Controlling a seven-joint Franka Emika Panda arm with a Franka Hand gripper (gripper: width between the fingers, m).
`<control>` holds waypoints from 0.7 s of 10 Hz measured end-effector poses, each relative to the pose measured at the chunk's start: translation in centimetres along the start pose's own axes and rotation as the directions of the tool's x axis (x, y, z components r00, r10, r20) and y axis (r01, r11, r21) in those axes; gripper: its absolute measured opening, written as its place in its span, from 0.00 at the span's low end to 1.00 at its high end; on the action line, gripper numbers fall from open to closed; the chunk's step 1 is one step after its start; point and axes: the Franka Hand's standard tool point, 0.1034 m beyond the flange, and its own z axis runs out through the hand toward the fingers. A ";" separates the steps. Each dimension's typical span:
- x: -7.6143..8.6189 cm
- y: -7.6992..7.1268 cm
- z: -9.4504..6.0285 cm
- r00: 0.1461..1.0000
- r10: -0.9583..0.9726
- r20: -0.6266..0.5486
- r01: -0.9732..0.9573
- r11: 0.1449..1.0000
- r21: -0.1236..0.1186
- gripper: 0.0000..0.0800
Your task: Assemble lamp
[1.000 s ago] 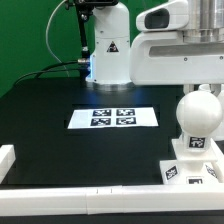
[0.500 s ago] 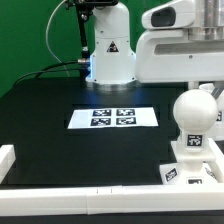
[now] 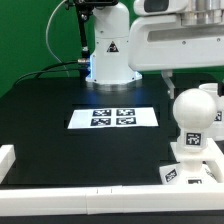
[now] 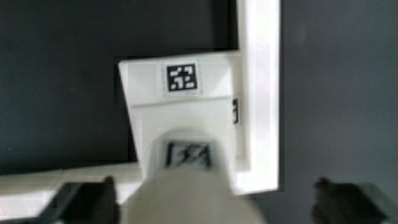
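The lamp's round-headed bulb (image 3: 192,118) stands upright on the flat square base (image 3: 195,168) at the exterior view's right, near the front rail. Both carry black-and-white tags. My gripper (image 3: 191,79) hangs just above the bulb's head. In the wrist view the gripper (image 4: 210,205) is open, with dark fingertips (image 4: 82,203) wide apart on either side of the bulb (image 4: 185,170) and not touching it. The base (image 4: 178,95) lies beyond with its tag showing. The shade stands behind the bulb at the exterior view's right edge.
The marker board (image 3: 114,117) lies mid-table in front of the robot's white body (image 3: 108,45). A white rail (image 3: 60,190) runs along the table's front, with a block (image 3: 6,160) at its left end. It also shows in the wrist view (image 4: 262,60).
The gripper body has risen and drifted toward the exterior view's left. The bulb's head has shifted slightly left with it. The base stays put.
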 end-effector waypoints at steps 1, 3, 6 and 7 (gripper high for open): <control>0.4 0.3 -0.8 1.000 -0.005 -0.018 0.005 1.000 0.002 0.79; 0.9 1.7 -0.9 1.000 0.001 -0.022 -0.001 1.000 -0.001 0.87; 1.6 1.2 1.1 0.999 0.028 -0.020 -0.028 1.000 -0.014 0.87; 1.5 1.2 1.6 0.999 0.030 -0.015 -0.030 0.999 -0.018 0.87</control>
